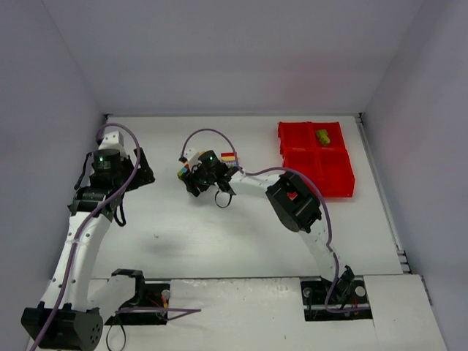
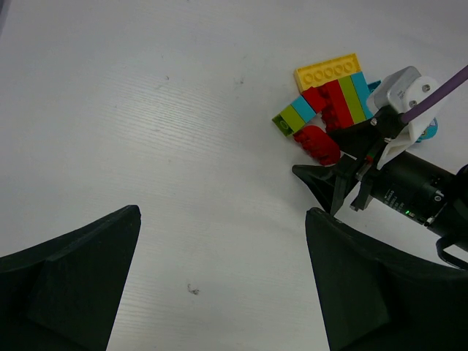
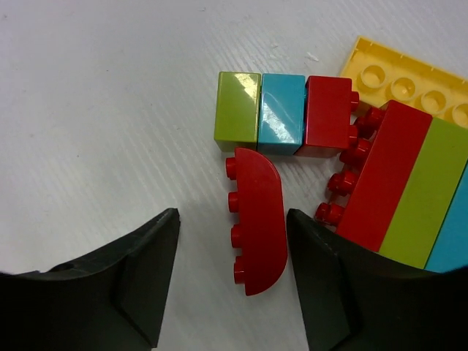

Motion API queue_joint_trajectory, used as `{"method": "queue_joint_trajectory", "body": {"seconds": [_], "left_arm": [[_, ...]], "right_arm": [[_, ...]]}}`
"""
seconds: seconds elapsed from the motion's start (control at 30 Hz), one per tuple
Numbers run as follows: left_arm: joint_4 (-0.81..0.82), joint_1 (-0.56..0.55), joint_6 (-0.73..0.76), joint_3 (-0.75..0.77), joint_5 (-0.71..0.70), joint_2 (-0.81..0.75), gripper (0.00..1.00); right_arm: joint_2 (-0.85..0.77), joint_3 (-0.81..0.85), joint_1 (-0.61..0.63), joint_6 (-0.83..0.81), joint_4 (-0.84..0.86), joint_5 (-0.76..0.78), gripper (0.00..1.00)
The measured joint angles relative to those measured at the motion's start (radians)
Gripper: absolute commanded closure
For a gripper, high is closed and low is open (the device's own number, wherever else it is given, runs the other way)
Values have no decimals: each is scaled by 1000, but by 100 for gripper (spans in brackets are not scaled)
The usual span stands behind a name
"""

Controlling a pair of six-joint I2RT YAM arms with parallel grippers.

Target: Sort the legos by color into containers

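The legos lie in a loose cluster (image 2: pixel 329 102) at mid-table. My right gripper (image 3: pixel 234 213) hangs open straddling a curved red brick (image 3: pixel 259 223). Its right finger is close beside the brick and its left finger stands well apart. Past that brick sit a green brick (image 3: pixel 238 110), a teal one (image 3: pixel 281 110), a red one (image 3: pixel 329 113), a yellow plate (image 3: pixel 409 77) and a red-green-teal stack (image 3: pixel 398 186). In the top view the right wrist (image 1: pixel 208 167) covers most of the cluster. My left gripper (image 2: pixel 223 285) is wide open over bare table. The containers (image 1: pixel 344 191) sit at the back right.
One yellow-green brick (image 1: pixel 322 135) lies in the tray's far right bin. The right arm's purple cable (image 1: pixel 212 133) loops above the cluster. White walls enclose the table on three sides. The left arm (image 1: pixel 110 172) stands at the far left.
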Motion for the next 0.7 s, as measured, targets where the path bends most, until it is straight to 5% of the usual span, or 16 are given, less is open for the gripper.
{"method": "queue_joint_trajectory", "body": {"seconds": [0.13,0.2,0.43,0.7], "left_arm": [[0,0,0,0,0,0,12],[0,0,0,0,0,0,12],[0,0,0,0,0,0,12],[0,0,0,0,1,-3,12]], "right_arm": [[6,5,6,-21,2,29,90],[6,4,6,-19,6,43,100],[-116,-175,4,-12,54,118,100],[-526,-483,-99,45,64,311,100]]}}
